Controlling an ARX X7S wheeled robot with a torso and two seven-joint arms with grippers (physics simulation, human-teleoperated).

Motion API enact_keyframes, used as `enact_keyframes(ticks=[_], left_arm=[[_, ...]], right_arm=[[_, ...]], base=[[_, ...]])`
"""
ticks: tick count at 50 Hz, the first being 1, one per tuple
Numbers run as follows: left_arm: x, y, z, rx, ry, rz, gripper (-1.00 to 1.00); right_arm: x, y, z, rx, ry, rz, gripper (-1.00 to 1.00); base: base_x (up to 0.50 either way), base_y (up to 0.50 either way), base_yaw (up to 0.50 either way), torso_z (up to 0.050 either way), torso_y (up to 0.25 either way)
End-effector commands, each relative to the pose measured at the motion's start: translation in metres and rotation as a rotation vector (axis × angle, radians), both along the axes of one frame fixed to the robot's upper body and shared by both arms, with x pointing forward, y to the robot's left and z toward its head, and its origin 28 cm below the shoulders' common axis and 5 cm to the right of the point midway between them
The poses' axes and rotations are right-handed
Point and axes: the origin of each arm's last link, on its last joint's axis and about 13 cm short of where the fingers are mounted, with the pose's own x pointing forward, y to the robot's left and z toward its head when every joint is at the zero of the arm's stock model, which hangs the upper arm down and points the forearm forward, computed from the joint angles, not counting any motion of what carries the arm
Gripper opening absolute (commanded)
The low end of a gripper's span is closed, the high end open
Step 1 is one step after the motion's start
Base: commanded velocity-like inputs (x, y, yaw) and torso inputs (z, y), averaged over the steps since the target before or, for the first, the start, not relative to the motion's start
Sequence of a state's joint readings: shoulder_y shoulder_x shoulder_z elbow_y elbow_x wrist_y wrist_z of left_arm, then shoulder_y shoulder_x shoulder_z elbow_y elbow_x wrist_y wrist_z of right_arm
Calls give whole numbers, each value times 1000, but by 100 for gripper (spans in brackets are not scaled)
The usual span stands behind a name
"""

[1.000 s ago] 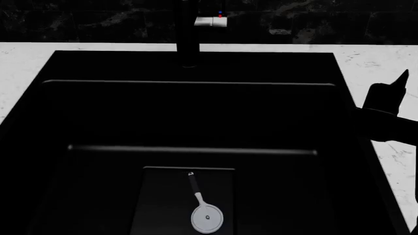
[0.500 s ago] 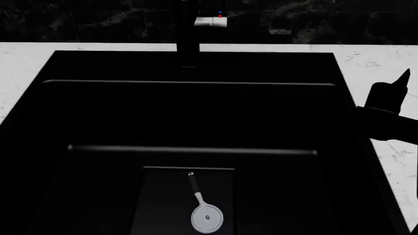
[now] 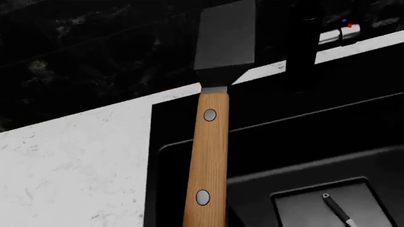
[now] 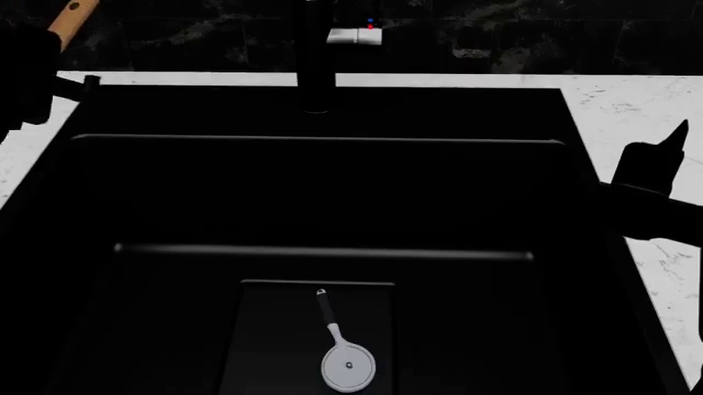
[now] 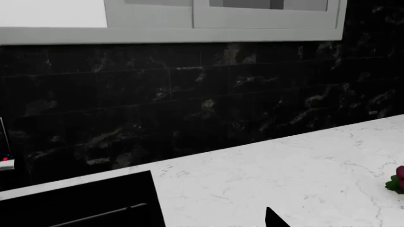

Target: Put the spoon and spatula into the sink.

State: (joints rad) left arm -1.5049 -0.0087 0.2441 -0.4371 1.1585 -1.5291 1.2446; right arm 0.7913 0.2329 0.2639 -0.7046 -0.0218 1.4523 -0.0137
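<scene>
One spatula (image 3: 210, 137), one white round-headed utensil (image 4: 345, 355) on the sink (image 4: 318, 197) floor, one faucet (image 4: 318, 53), one dark red item (image 5: 397, 178) near the countertop's (image 5: 296, 175) edge.

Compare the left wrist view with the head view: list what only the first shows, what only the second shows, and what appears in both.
Only the left wrist view shows the spatula's black blade and the two rivets in its handle. Only the head view shows the white round head of the utensil on the sink floor, and the right arm's dark outline over the counter. Both show the sink, the faucet, the white counter, the utensil's thin black handle and part of the spatula's wooden handle.
</scene>
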Motion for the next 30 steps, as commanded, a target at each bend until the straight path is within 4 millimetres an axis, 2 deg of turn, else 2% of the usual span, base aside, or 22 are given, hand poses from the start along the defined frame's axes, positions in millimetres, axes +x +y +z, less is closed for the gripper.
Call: enact_keyframes(ticks=[1, 24, 30], left_arm=[[-9, -17, -9, 52, 87, -102, -100], [-1, -32, -62, 119, 244, -188, -100], [2, -38, -76, 112, 296, -268, -100]], right_arm=[[1, 0, -1, -4, 0, 2, 100], [1, 0, -1, 0, -1, 4, 100], [-1, 1, -2, 1, -1, 1, 100]], base=[[0, 0, 0, 0, 0], [0, 0, 0, 0, 0], [0, 0, 0, 0, 0]])
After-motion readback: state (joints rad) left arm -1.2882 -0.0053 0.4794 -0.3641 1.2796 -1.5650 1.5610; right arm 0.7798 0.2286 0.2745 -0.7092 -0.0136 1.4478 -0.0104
